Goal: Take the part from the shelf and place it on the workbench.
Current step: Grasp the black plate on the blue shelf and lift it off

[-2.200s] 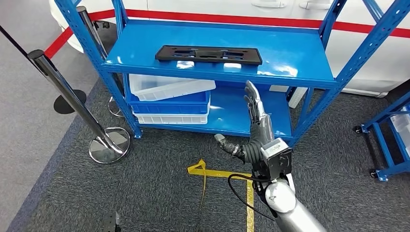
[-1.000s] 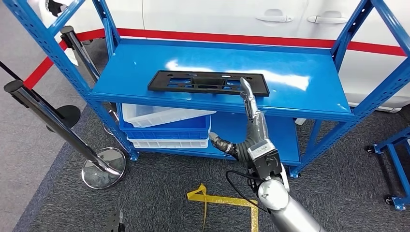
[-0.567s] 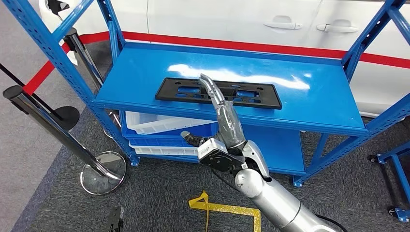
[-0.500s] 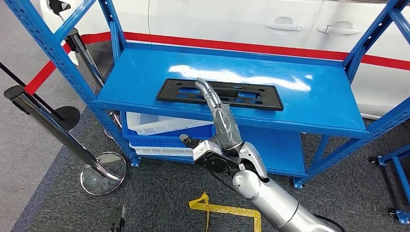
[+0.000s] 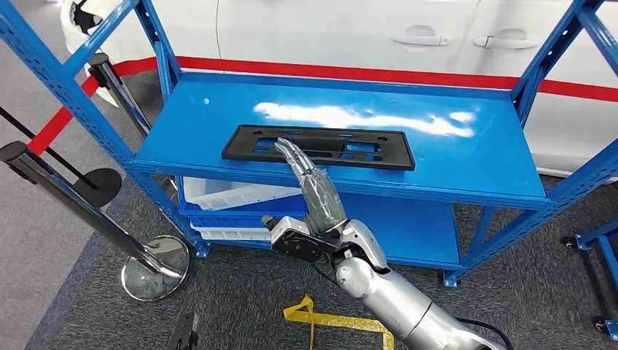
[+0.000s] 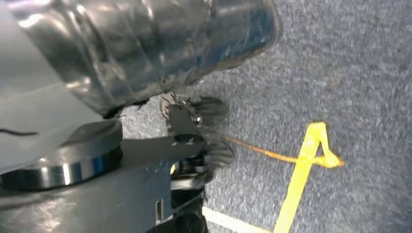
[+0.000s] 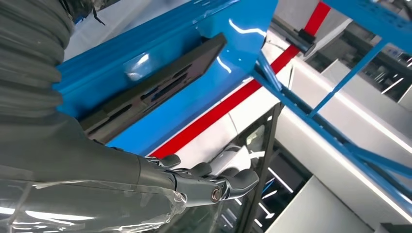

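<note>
While the black part lies flat on the top deck of the blue shelf, near the deck's front edge and left of its middle, the head view shows the right hand raised in front of that edge with its fingers stretched out almost straight and close side by side, their tips bent slightly forward over the near long edge of the part. The hand holds nothing; whether the tips rest on the part or hover just above it cannot be told from this angle. The thumb sticks out to the left beside the wrist camera block, and the silver right arm comes up from the lower right. On the lower deck, to the left, sit stacked blue and white bins. A chrome barrier post with a round foot stands on the grey carpet left of the shelf, yellow tape marks the floor in front, and a white car body with a red stripe runs behind. In the left wrist view the picture is blurred: grey carpet, a yellow tape line and dark and silver machinery up close, and the left hand's state cannot be made out. In the right wrist view the right hand reaches in under its clear cover, its dark fingers lightly curled and empty, with the part lying on the blue deck just beyond them, apart from the tips as far as this view shows.
</note>
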{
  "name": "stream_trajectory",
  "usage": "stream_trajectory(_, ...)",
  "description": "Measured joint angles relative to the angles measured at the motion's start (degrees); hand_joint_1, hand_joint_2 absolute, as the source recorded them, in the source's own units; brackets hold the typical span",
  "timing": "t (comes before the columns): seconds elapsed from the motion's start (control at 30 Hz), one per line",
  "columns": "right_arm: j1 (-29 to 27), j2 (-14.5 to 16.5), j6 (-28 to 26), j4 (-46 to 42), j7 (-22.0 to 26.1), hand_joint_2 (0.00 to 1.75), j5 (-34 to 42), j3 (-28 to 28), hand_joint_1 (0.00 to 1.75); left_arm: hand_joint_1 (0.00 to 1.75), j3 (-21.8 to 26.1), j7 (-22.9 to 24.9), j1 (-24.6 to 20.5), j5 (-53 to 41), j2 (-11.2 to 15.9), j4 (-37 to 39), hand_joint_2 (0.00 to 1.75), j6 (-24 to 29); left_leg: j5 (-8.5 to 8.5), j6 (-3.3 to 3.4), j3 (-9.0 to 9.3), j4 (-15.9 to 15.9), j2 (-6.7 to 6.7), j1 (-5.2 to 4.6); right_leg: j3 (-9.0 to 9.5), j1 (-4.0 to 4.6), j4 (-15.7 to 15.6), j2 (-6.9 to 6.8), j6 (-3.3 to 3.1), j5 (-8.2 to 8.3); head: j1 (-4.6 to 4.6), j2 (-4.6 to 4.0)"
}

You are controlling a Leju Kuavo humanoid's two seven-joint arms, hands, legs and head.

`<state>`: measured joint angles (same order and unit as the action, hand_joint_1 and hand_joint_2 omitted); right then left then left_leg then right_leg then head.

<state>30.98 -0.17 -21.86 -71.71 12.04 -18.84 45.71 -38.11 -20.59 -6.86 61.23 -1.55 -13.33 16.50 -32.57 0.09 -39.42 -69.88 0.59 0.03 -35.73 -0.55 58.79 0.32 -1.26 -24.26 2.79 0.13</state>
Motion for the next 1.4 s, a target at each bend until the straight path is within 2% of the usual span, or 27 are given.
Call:
stream_trajectory(0.03, 0.02, 0.12, 0.05, 0.48, 0.01, 1.75, 0.05, 0.05, 0.0, 0.0, -0.1, -0.01, 0.05, 0.04, -0.04, 0.0, 0.0, -0.09, -0.76, -0.24, -1.59, -2.87, -0.03, 0.17, 0.0, 0.01, 0.01, -0.02, -0.03, -0.02, 0.0, 0.0)
stream_trajectory(0.07, 0.01, 0.2, 0.07, 0.96, 0.01, 1.75, 0.09, 0.09, 0.0, 0.0, -0.19, -0.02, 0.11, 0.08, -0.08, 0.0, 0.0, -0.18, -0.51, -0.44, -2.34, -3.94, -0.07, 0.34, 0.01, 0.0, 0.03, -0.02, -0.03, -0.05, 0.01, 0.0)
stream_trajectory(0.1, 0.01, 0.25, 0.07, 1.39, 0.01, 1.75, 0.11, 0.14, 0.0, 0.0, -0.26, -0.04, 0.13, 0.13, -0.1, 0.0, 0.0, -0.26, 0.75, -0.57, -2.02, -2.83, -0.11, 0.51, 0.03, -0.03, 0.07, 0.01, -0.01, -0.07, 0.0, 0.0)
stream_trajectory(0.17, 0.02, 0.31, 0.07, 2.0, -0.01, 1.75, 0.11, 0.24, 0.0, 0.0, -0.31, -0.08, 0.06, 0.19, -0.13, 0.0, 0.0, -0.36, 4.52, -0.67, 1.21, 4.33, -0.18, 0.83, 0.1, -0.09, 0.21, 0.12, 0.2, -0.19, 0.01, 0.0)
stream_trajectory(0.2, 0.05, 0.34, 0.05, 2.22, -0.02, 1.75, 0.11, 0.27, 0.0, 0.0, -0.34, -0.09, -0.01, 0.2, -0.15, 0.0, 0.0, -0.39, 5.74, -0.58, 2.87, 7.77, -0.15, 0.82, 0.07, -0.03, 0.33, 0.2, 0.4, -0.27, 0.02, 0.0)
stream_trajectory(0.23, 0.08, 0.38, 0.04, 2.43, -0.05, 1.75, 0.1, 0.29, 0.0, 0.0, -0.4, -0.09, -0.06, 0.24, -0.2, 0.0, 0.0, -0.43, 6.36, -0.38, 3.99, 10.08, -0.1, 0.76, 0.04, 0.03, 0.37, 0.26, 0.67, -0.3, -0.03, 0.0)
stream_trajectory(0.27, 0.1, 0.4, 0.02, 2.62, -0.08, 1.75, 0.1, 0.31, 0.0, 0.0, -0.49, -0.09, -0.07, 0.28, -0.25, 0.0, 0.0, -0.48, 6.37, -0.13, 4.44, 11.05, -0.03, 0.65, 0.02, 0.09, 0.34, 0.3, 0.96, -0.28, -0.06, 0.0)
stream_trajectory(0.37, 0.17, 0.41, -0.1, 3.18, -0.15, 1.75, 0.03, 0.37, 0.0, 0.0, -0.67, -0.09, -0.06, 0.41, -0.33, 0.0, 0.0, -0.58, 6.76, 0.97, 4.73, 11.57, 0.0, 0.61, -0.11, 0.0, 0.52, 0.3, 1.89, -0.56, -0.14, 0.0)
stream_trajectory(0.43, 0.24, 0.41, -0.26, 3.48, -0.21, 1.75, -0.11, 0.37, 0.0, 0.0, -0.69, -0.09, -0.12, 0.45, -0.36, 0.0, 0.0, -0.64, 7.05, 1.77, 4.98, 12.0, -0.1, 0.74, -1.57, -0.06, 3.89, 0.2, 2.3, -2.76, -0.18, 0.0)
stream_trajectory(0.53, 0.2, 0.39, -0.39, 3.86, -0.35, 1.75, -0.26, 0.37, 0.0, 0.0, -0.75, -0.08, -0.15, 0.48, -0.36, 0.0, 0.0, -0.77, 7.03, 2.21, 4.99, 12.01, -0.19, 0.57, -5.75, -0.07, 13.16, 0.14, 2.52, -6.99, -0.2, 0.0)
stream_trajectory(0.57, 0.15, 0.38, -0.39, 4.02, -0.39, 1.75, -0.26, 0.37, 0.0, 0.0, -0.79, -0.05, -0.12, 0.47, -0.36, 0.0, 0.0, -0.81, 7.0, 2.25, 4.99, 11.99, -0.2, 0.53, -6.88, -0.07, 15.49, 0.13, 2.54, -7.6, -0.21, 0.0)
stream_trajectory(0.6, 0.13, 0.37, -0.38, 4.2, -0.44, 1.75, -0.24, 0.37, 0.0, 0.0, -0.83, 0.01, -0.09, 0.45, -0.37, 0.0, 0.0, -0.83, 6.96, 2.27, 5.0, 11.96, -0.2, 0.49, -7.45, -0.06, 16.57, 0.13, 2.52, -7.49, -0.2, 0.0)
stream_trajectory(0.63, 0.13, 0.37, -0.34, 4.39, -0.48, 1.75, -0.18, 0.37, 0.0, 0.0, -0.9, 0.11, -0.08, 0.43, -0.38, 0.0, 0.0, -0.84, 6.92, 2.27, 5.02, 11.92, -0.18, 0.48, -7.15, -0.06, 15.88, 0.13, 2.44, -6.53, -0.2, 0.0)
stream_trajectory(0.67, 0.17, 0.37, -0.27, 4.54, -0.51, 1.75, -0.07, 0.37, 0.0, 0.0, -0.97, 0.22, -0.08, 0.39, -0.41, 0.0, 0.0, -0.84, 6.86, 2.23, 5.08, 11.87, -0.15, 0.48, -5.83, -0.05, 13.11, 0.13, 2.29, -4.81, -0.2, 0.0)
stream_trajectory(0.73, 0.4, 0.38, -0.05, 4.78, -0.55, 1.75, 0.28, 0.37, 0.0, 0.0, -1.1, 0.45, -0.13, 0.33, -0.52, 0.0, 0.0, -0.83, 6.62, 1.96, 5.12, 11.63, -0.09, 0.34, -1.91, 0.1, 5.26, 0.1, 1.86, -1.54, -0.21, 0.0)
stream_trajectory(0.8, 0.64, 0.42, 0.11, 4.96, -0.53, 1.75, 0.56, 0.37, 0.0, 0.0, -1.14, 0.6, -0.16, 0.27, -0.64, 0.0, 0.0, -0.83, 6.43, 1.55, 5.02, 11.47, -0.1, 0.15, 0.34, 0.31, 0.76, 0.1, 1.55, -0.59, -0.12, 0.01)
stream_trajectory(0.9, 0.73, 0.49, 0.17, 5.25, -0.34, 1.75, 0.77, 0.37, 0.0, 0.0, -1.19, 0.7, -0.17, 0.03, -0.73, 0.0, 0.0, -0.82, 6.24, 0.79, 5.03, 11.49, -0.16, 0.25, 0.7, 0.34, -0.05, 0.26, 0.98, -0.61, -0.03, 0.01)
stream_trajectory(0.93, 0.79, 0.54, 0.2, 5.32, -0.25, 1.75, 0.86, 0.37, 0.0, 0.0, -1.2, 0.7, -0.2, -0.05, -0.74, 0.0, 0.0, -0.79, 5.69, 0.49, 4.72, 10.71, -0.18, 0.33, 0.91, 0.25, -0.32, 0.25, 0.68, -0.53, 0.02, 0.0)
stream_trajectory(1.0, 0.98, 0.66, 0.25, 5.42, -0.14, 1.75, 1.08, 0.37, 0.0, 0.0, -1.23, 0.7, -0.25, -0.11, -0.75, 0.0, 0.0, -0.71, 3.2, -0.04, 2.39, 5.92, -0.23, 0.48, 1.28, 0.06, -0.69, 0.18, 0.17, -0.47, 0.17, 0.0)
stream_trajectory(1.07, 1.02, 0.7, 0.26, 5.61, -0.13, 1.75, 1.28, 0.37, 0.0, 0.0, -1.26, 0.7, -0.18, -0.1, -0.75, 0.0, 0.0, -0.68, 0.45, -0.47, -1.53, -1.36, -0.24, 0.55, 1.35, 0.1, -0.7, 0.13, -0.15, -0.62, 0.25, 0.0)
stream_trajectory(1.1, 0.96, 0.71, 0.24, 5.74, -0.13, 1.75, 1.36, 0.37, 0.0, 0.0, -1.29, 0.7, -0.11, -0.09, -0.76, 0.0, 0.0, -0.68, 0.14, -0.61, -2.92, -3.6, -0.24, 0.59, 1.4, 0.12, -0.69, 0.15, -0.23, -0.71, 0.23, 0.0)
stream_trajectory(1.13, 0.91, 0.7, 0.21, 5.86, -0.14, 1.75, 1.44, 0.37, 0.0, 0.0, -1.33, 0.7, -0.06, -0.08, -0.77, 0.0, 0.0, -0.68, 0.89, -0.68, -3.35, -3.81, -0.24, 0.62, 1.5, 0.12, -0.67, 0.2, -0.26, -0.82, 0.23, 0.0)
stream_trajectory(1.17, 0.88, 0.7, 0.19, 5.95, -0.15, 1.75, 1.53, 0.37, 0.0, 0.0, -1.38, 0.7, -0.04, -0.07, -0.77, 0.0, 0.0, -0.68, 2.62, -0.67, -2.64, -1.81, -0.25, 0.64, 1.66, 0.12, -0.64, 0.29, -0.21, -0.95, 0.25, 0.0)
stream_trajectory(1.23, 0.89, 0.69, 0.14, 6.02, -0.19, 1.75, 1.67, 0.37, 0.0, 0.0, -1.5, 0.7, -0.08, -0.07, -0.77, 0.0, 0.0, -0.68, 6.64, -0.39, 0.94, 5.84, -0.25, 0.62, 2.12, 0.17, -0.57, 0.46, 0.08, -1.39, 0.23, 0.0)
stream_trajectory(1.27, 0.92, 0.69, 0.14, 6.04, -0.21, 1.75, 1.73, 0.37, 0.0, 0.0, -1.57, 0.7, -0.12, -0.06, -0.78, 0.0, 0.0, -0.67, 7.7, -0.16, 2.51, 9.08, -0.21, 0.51, 2.22, 0.25, -0.48, 0.52, 0.3, -1.61, 0.22, 0.01)
stream_trajectory(1.3, 0.93, 0.68, 0.13, 6.07, -0.22, 1.75, 1.77, 0.37, 0.0, 0.0, -1.63, 0.7, -0.13, -0.05, -0.79, 0.0, 0.0, -0.67, 8.06, 0.08, 3.48, 11.05, -0.18, 0.39, 2.25, 0.31, -0.45, 0.55, 0.55, -1.75, 0.18, 0.01)
stream_trajectory(1.4, 0.88, 0.66, 0.11, 6.14, -0.23, 1.75, 2.06, 0.37, 0.0, 0.0, -1.79, 0.7, -0.06, -0.06, -0.84, 0.0, 0.0, -0.81, 7.57, 0.88, 4.08, 12.01, -0.13, 0.31, 2.33, 0.33, -0.46, 0.54, 1.42, -2.15, 0.15, 0.0)
